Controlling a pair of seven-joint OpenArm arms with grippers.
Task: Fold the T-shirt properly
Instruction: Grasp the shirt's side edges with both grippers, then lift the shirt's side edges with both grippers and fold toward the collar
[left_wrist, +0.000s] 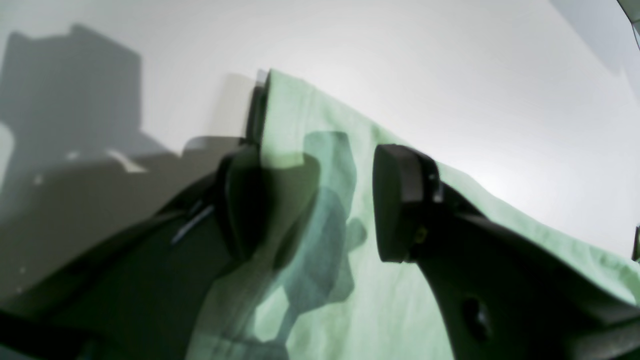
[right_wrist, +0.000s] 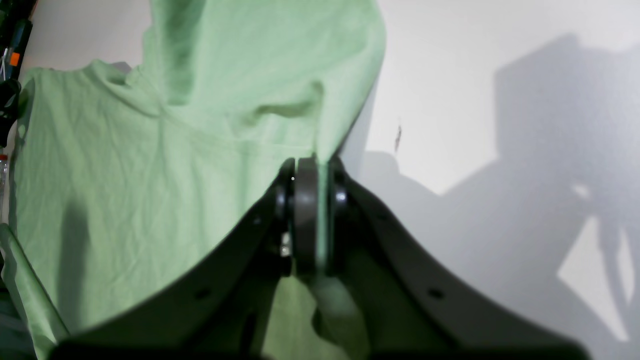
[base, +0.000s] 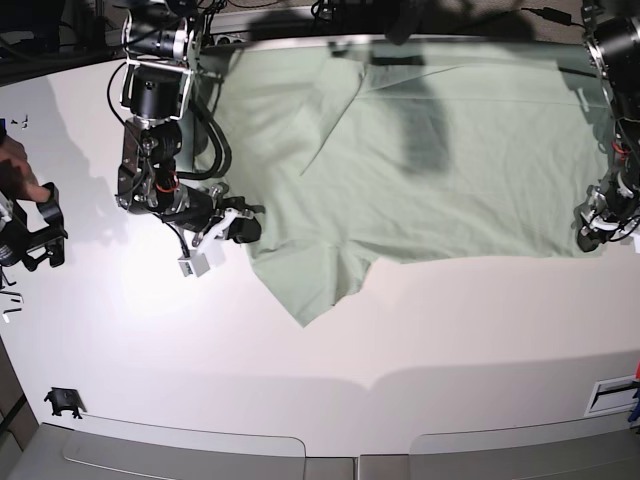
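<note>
right fingers (right_wrist: 312, 215) pinch the t-shirt (right_wrist: 150, 165) edge; left fingers (left_wrist: 320, 200) gape wide over it

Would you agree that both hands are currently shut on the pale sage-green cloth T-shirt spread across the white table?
Not quite: only the right hand is shut on the pale sage-green cloth T-shirt. The left wrist view shows the left hand open, its pads wide apart over the shirt's edge, with nothing pinched between them. The shirt does lie spread on the white table.
</note>
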